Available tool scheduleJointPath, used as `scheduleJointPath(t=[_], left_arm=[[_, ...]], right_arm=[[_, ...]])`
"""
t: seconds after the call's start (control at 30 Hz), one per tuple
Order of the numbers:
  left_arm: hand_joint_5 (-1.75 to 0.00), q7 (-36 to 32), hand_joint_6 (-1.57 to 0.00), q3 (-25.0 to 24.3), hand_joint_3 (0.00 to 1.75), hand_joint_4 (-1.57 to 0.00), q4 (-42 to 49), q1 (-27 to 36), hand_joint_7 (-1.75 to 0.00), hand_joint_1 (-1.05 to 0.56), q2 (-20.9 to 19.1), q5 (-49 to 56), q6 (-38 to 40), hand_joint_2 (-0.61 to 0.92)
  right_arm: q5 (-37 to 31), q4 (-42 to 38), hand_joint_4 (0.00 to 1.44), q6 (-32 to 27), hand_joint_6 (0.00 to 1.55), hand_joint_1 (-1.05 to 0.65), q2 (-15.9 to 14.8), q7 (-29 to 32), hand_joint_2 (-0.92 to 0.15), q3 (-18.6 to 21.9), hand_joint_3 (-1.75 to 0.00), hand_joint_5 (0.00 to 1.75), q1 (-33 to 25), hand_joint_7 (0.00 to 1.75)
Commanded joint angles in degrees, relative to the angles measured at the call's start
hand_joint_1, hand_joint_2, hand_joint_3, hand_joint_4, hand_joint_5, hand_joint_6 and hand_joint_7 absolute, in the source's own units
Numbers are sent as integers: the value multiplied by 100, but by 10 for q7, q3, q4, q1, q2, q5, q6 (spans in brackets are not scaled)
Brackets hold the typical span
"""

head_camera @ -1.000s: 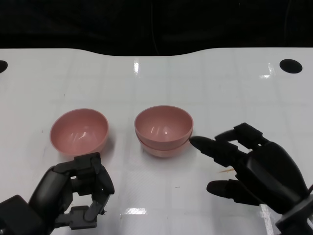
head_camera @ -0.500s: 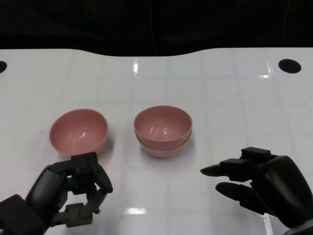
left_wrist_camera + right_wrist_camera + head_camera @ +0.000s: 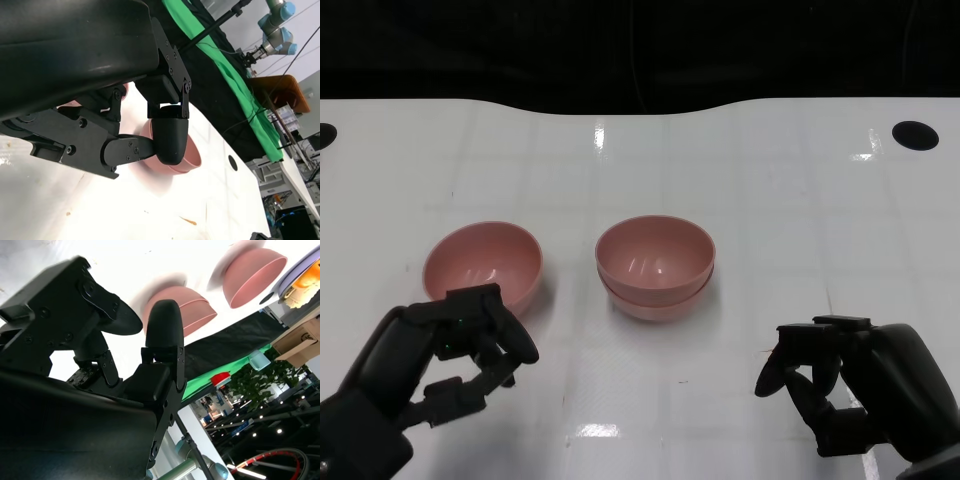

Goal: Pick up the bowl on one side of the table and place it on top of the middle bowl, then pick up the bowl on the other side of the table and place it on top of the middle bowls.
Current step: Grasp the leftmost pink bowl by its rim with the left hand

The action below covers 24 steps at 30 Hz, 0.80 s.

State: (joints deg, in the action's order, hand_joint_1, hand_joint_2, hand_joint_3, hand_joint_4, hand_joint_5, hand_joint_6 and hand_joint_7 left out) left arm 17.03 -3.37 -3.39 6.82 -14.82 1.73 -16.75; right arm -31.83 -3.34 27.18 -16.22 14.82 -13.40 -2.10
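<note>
We see two pink bowls nested as a middle stack (image 3: 654,268) at the table's (image 3: 770,190) centre, mouths facing up. A single pink bowl (image 3: 483,265) sits upright well apart on its left, round, with no long axis. Our left hand (image 3: 460,350) hovers just beside that bowl, fingers curled in, gripping nothing. Our right hand (image 3: 840,385) hangs clenched and empty, apart from the stack

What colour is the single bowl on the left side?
Pink; the single bowl shows best in the head view.
</note>
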Motion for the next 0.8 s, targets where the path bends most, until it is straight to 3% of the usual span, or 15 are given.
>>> scheduleJointPath(t=[0.03, 0.23, 0.4, 0.73, 0.8], left_arm=[[-120, 9, -54, -12, 14, -56, -10, -15, -89, -34, -32, 1, 13, 92], [-97, 3, -68, -7, 13, -56, 24, -53, -46, -31, -65, 26, -20, 92], [-84, -19, -68, 6, 10, -53, 27, -83, -23, -43, -88, 104, -14, 92], [-57, -68, -64, 38, 7, -51, 36, -139, -3, -54, -140, 275, -11, 92], [-37, -66, -64, 55, 2, -55, 40, -158, -1, -51, -157, 315, -2, 91]], right_arm=[[11, -8, 96, -3, 84, -8, -3, -11, -12, 12, -166, 175, 7, 155], [14, -14, 97, -7, 83, -6, -1, -20, -10, 16, -166, 175, 11, 162], [15, -17, 96, -12, 81, -6, -2, -30, -12, 22, -165, 175, 10, 165], [9, -27, 95, -8, 80, -6, 0, -24, -12, 26, -163, 175, 11, 164], [7, -26, 95, -11, 80, -6, 1, -23, -12, 27, -163, 175, 11, 164]])
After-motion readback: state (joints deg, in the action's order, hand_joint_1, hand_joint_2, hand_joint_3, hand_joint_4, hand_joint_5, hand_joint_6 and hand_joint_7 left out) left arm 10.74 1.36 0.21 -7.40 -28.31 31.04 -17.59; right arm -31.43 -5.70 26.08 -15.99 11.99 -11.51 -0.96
